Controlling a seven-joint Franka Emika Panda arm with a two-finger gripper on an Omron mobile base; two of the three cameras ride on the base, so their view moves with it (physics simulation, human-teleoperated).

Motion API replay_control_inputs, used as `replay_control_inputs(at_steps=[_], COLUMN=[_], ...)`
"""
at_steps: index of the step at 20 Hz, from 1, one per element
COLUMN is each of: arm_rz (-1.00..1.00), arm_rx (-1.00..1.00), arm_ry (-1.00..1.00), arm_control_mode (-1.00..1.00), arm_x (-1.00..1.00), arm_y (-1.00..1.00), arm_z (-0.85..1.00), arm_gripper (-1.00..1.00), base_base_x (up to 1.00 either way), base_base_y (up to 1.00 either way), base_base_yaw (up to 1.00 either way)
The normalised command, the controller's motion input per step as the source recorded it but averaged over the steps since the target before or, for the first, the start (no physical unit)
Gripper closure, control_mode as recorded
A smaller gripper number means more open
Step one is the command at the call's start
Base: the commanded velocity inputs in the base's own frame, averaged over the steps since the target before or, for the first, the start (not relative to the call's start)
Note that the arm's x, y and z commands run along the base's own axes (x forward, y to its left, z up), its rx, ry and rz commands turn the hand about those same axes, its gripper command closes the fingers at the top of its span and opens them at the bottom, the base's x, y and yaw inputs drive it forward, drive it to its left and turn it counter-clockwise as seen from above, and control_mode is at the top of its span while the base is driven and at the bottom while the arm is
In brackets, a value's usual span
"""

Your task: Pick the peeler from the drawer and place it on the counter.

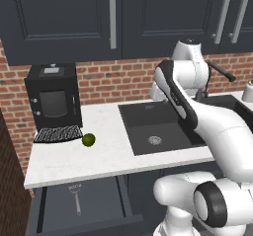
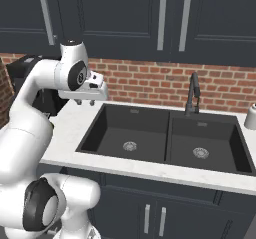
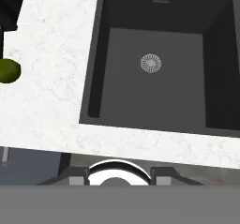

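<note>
peeler [image 1: 75, 198] in open drawer [image 1: 106, 205]

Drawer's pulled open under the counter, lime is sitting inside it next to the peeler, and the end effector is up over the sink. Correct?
Not quite. In the left base view the lime sits on the counter, in front of the black appliance. The peeler lies alone in the open drawer, and the end effector is up over the sink.

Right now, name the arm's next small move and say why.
Probably swing the gripper left and down toward the open drawer: the peeler lies untouched inside it, while the hand hangs high over the sink, holding nothing.
</note>
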Motion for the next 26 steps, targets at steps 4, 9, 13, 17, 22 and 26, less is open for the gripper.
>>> replay_control_inputs(at_steps=[4, 9, 13, 17, 22, 26], arm_rz=[0.0, 0.02, 0.01, 0.0, 0.0, 0.0], arm_rx=[0.0, 0.11, 0.12, 0.06, 0.03, 0.0], arm_ry=[0.0, -0.03, 0.0, 0.0, 0.01, 0.09], arm_control_mode=[-1.0, -1.0, -1.0, -1.0, -1.0, -1.0], arm_x=[-0.28, -0.96, -0.99, -0.83, -0.52, -0.2], arm_y=[0.0, 0.17, 0.7, 0.98, 1.0, 1.0], arm_z=[0.0, -0.01, -0.33, -0.46, -0.49, -0.53], arm_gripper=[-1.0, -1.0, -1.0, -1.0, -1.0, -1.0], base_base_x=[0.0, 0.0, 0.0, 0.0, 0.0, 0.0], base_base_y=[0.0, 0.0, 0.0, 0.0, 0.0, 0.0], base_base_yaw=[0.0, 0.0, 0.0, 0.0, 0.0, 0.0])
